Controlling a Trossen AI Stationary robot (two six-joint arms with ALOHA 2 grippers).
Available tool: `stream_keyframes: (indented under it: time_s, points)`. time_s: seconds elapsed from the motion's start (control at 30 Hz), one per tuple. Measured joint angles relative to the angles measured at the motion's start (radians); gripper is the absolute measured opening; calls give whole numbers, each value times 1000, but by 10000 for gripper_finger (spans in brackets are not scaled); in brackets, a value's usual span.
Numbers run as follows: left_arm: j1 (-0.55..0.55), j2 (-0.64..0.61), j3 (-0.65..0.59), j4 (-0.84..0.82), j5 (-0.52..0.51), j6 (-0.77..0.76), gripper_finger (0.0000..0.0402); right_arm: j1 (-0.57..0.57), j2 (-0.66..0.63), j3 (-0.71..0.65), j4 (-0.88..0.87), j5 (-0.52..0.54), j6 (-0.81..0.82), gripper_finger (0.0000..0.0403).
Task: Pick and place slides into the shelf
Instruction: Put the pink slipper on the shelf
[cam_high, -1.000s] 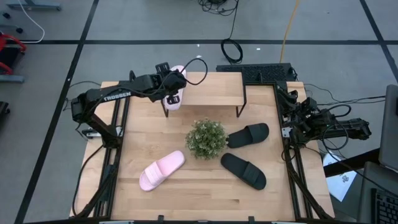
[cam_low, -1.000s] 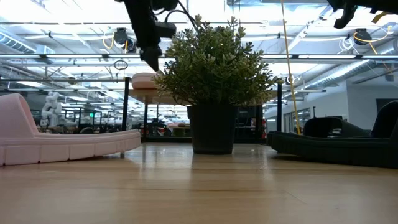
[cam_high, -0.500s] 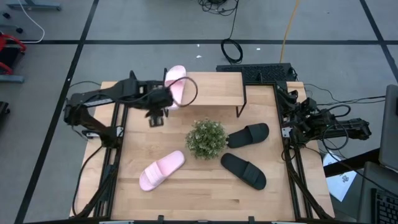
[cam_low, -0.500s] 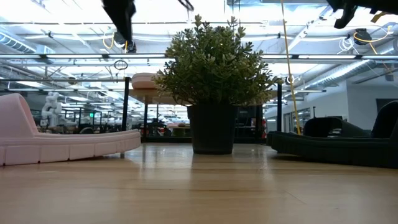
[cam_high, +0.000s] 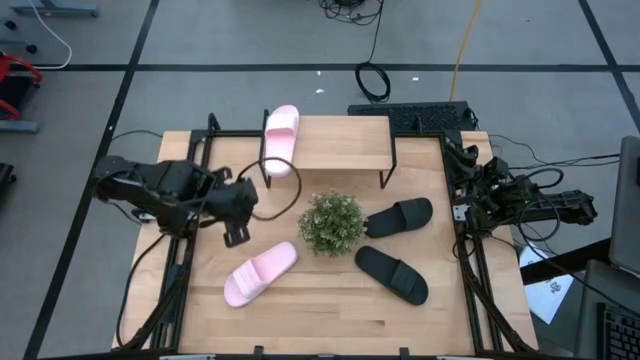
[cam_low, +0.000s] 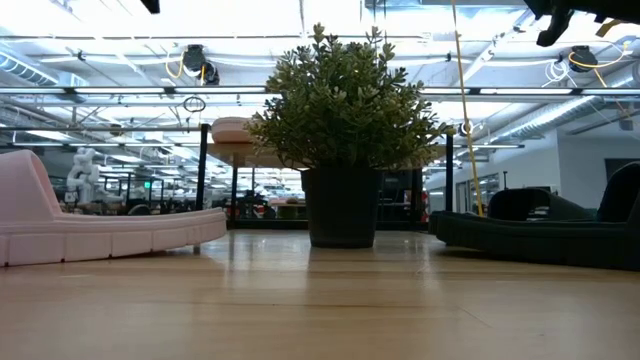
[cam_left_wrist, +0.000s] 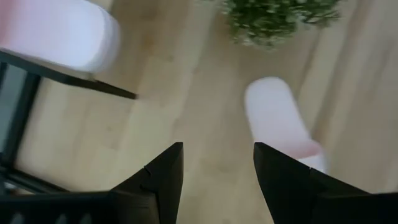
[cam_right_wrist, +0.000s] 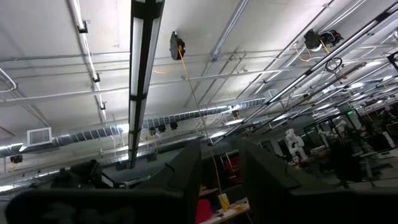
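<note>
Wooden tabletop (cam_high: 330, 300) fills the middle of your high view, with grey floor and cables around it. You have four slides to count. One pink slide (cam_high: 280, 140) already lies on the left end of the shelf (cam_high: 340, 145), its heel hanging over the shelf's near edge. The second pink slide (cam_high: 260, 273) lies on the table toward the near left, set at an angle. Two black slides are on the right half of the table: one (cam_high: 400, 215) just beside the plant (cam_high: 331, 222), the other (cam_high: 392, 274) nearer the front edge; the two lie close but apart.

Only one plant stands on the table, in front of the shelf's middle, between the pink slide and the black pair.

Your left gripper (cam_high: 235, 212) hangs over the left side of the table, between the shelf and the pink slide on the table, with the arm folded back toward its base at the left edge. In the left wrist view its fingers (cam_left_wrist: 163, 174) are spread apart with nothing between them, and past them you see that pink slide (cam_left_wrist: 280, 121) on bare wood.

Your right gripper (cam_high: 462, 165) waits folded at the right edge of the table, pointed up at the ceiling. Its fingers (cam_right_wrist: 186, 171) stand apart and hold nothing.
</note>
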Motion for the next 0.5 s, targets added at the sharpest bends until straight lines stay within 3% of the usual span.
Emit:
stream_keyframes:
  time_s: [0.23, 0.5]
  points:
    - [-166, 0, -40, 10, -10, -254, 191, 0, 0, 0, -1, -4, 36, 100]
    - [-306, 1, -173, 151, 21, -595, 191, 0, 0, 0, 1, -33, 34, 100]
